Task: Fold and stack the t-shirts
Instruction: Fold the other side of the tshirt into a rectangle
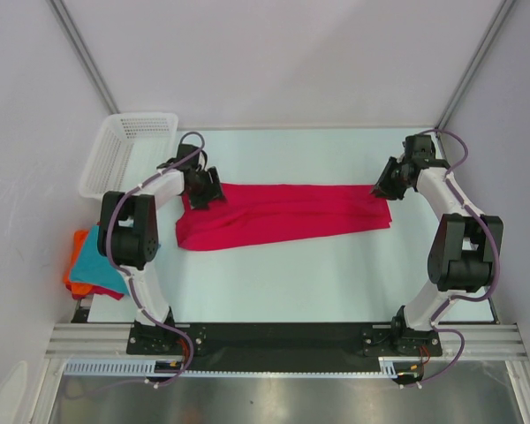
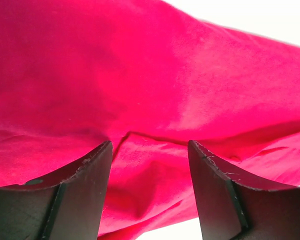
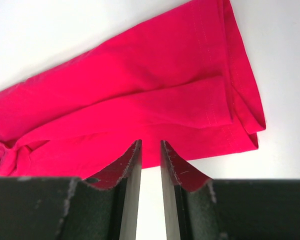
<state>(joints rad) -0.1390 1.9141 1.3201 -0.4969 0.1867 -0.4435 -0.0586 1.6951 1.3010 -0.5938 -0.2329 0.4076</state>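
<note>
A large crimson-pink t-shirt (image 1: 283, 212) lies folded into a long band across the white table. My left gripper (image 1: 205, 193) hovers over its left end. In the left wrist view the jaws (image 2: 150, 145) stand wide open above rumpled cloth (image 2: 140, 75), gripping nothing. My right gripper (image 1: 382, 187) sits at the shirt's right end. Its jaws (image 3: 150, 142) are parted by a narrow gap with the shirt's (image 3: 140, 90) near edge showing between them, the tips over the cloth. A teal t-shirt (image 1: 102, 261) lies on an orange one (image 1: 73, 265) beside the table's left edge.
A white mesh basket (image 1: 128, 150) stands at the back left corner. The table (image 1: 336, 274) is walled in by white panels at the back and sides. Both arm bases sit on the black rail at the near edge.
</note>
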